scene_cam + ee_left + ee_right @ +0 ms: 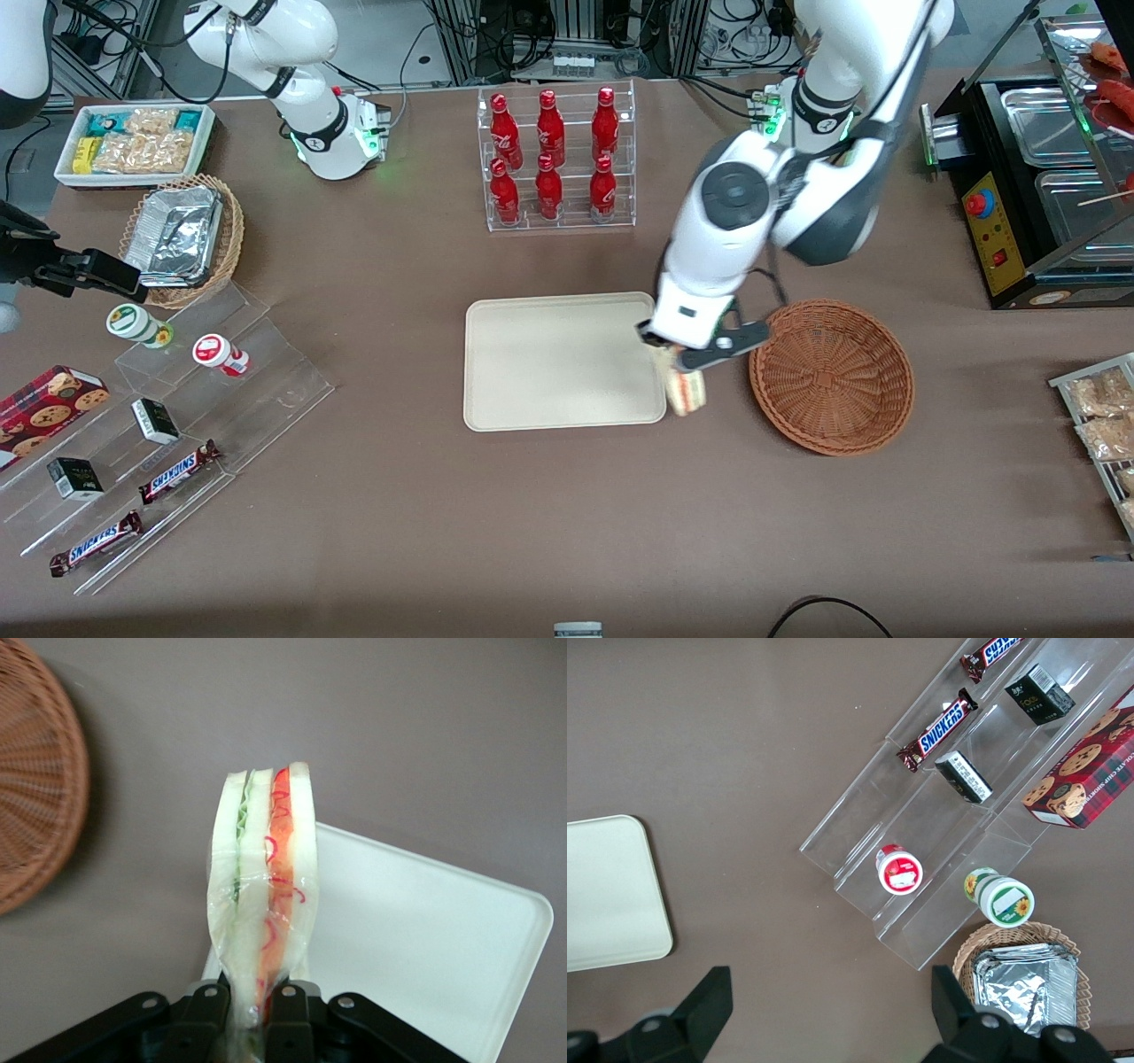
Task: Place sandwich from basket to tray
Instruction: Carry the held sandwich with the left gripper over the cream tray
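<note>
We see the claw clenched on the sandwich, its two black fingers pinching the wedge's narrow end through a clear wrapper. The working arm reaches down from the counter's back edge, its white forearm sloping toward the front camera and ending over the gap between the tray and the basket. From the wrist camera we see the sandwich standing out from the fingers edge-on: pale bread slices with a green filling layer on one side and a red-orange layer on the other, glossy film wrinkled around them. It hangs clear of the brown counter, out of the basket and over the tray's edge on the basket side; we cannot tell whether it touches the rim. The cream tray lies flat beneath it with its rounded corner showing, and the reddish-brown woven basket sits just beside, toward the working arm's end of the counter.
</note>
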Tool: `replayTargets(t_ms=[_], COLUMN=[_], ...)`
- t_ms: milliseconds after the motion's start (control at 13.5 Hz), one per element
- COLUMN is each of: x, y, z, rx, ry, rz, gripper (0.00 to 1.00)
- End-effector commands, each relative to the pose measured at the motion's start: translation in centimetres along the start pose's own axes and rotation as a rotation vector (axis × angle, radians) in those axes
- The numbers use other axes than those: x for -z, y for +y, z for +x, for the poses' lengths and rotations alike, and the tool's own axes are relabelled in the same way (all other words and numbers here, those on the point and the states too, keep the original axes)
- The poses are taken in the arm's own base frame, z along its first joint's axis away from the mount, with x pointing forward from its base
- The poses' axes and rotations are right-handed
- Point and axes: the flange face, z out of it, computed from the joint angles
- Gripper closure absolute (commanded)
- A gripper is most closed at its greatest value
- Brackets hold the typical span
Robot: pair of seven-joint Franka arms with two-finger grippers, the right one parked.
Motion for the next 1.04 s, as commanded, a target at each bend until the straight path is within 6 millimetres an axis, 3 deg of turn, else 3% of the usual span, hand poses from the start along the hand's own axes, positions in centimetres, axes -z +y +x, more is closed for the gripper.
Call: replayTargets(t_ms=[0, 296, 444, 741, 963], x=[-2.9, -8.0, -10.4, -13.1, -13.9], y=[4.1, 8.1, 8.7, 10.6, 11.2], z=[-1.7, -5.2, -5.9, -8.4, -9.7], rx=[-0.062, -0.162, -0.184, -0.225, -0.255], ry=[-0.001, 0.034, 0.040, 0.045, 0.048], rz=[0.016, 0.001, 0.006, -0.019, -0.008], gripper=[0.95, 0.95, 0.95, 0.95, 0.95])
